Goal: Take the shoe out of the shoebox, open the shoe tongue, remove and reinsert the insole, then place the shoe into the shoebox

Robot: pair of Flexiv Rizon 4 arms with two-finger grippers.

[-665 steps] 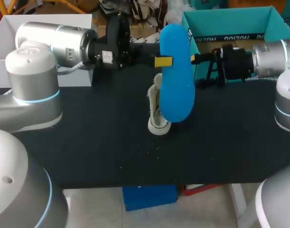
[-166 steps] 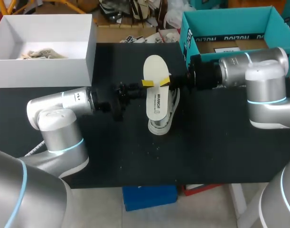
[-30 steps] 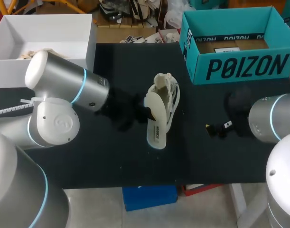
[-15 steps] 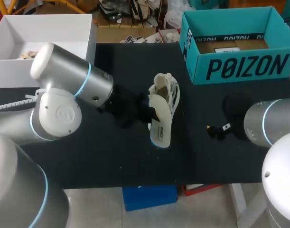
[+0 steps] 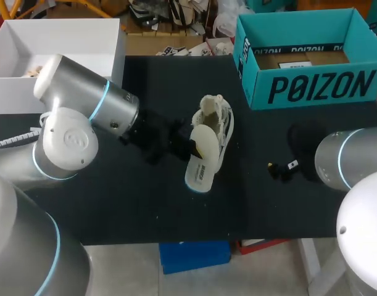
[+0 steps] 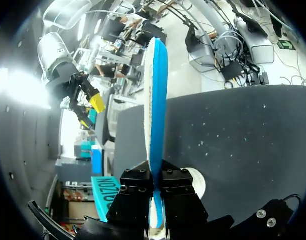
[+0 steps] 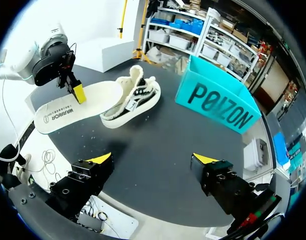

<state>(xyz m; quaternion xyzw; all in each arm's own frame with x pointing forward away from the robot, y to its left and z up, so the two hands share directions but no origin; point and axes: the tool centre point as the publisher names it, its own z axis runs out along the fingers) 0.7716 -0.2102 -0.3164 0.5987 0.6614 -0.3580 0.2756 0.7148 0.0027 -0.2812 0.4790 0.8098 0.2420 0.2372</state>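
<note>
The left gripper (image 7: 77, 93) is closed to a narrow gap on the insole (image 5: 199, 161), its 2 fingers pinching the insole's long edge from both sides. In the left wrist view the insole runs edge-on straight out between the fingers, showing a blue underside. Its white printed top faces up. It hangs tilted just above the tabletop (image 5: 114, 203), on the left of the shoe (image 5: 218, 120) and overlapping the shoe's near end in the head view; I cannot tell whether the 2 touch.

The shoe, white with dark markings, sits on the tabletop near the middle, outside the shoebox, with its collar and tongue standing up at the far end.

The right gripper (image 7: 153, 160) is spread wide, with its 2 yellow tips well apart and nothing between them. It hangs low at the near right, well apart from the shoe.

The teal shoebox (image 5: 311, 86) stands open at the far right. A white box (image 5: 58, 92) sits at the far left.
</note>
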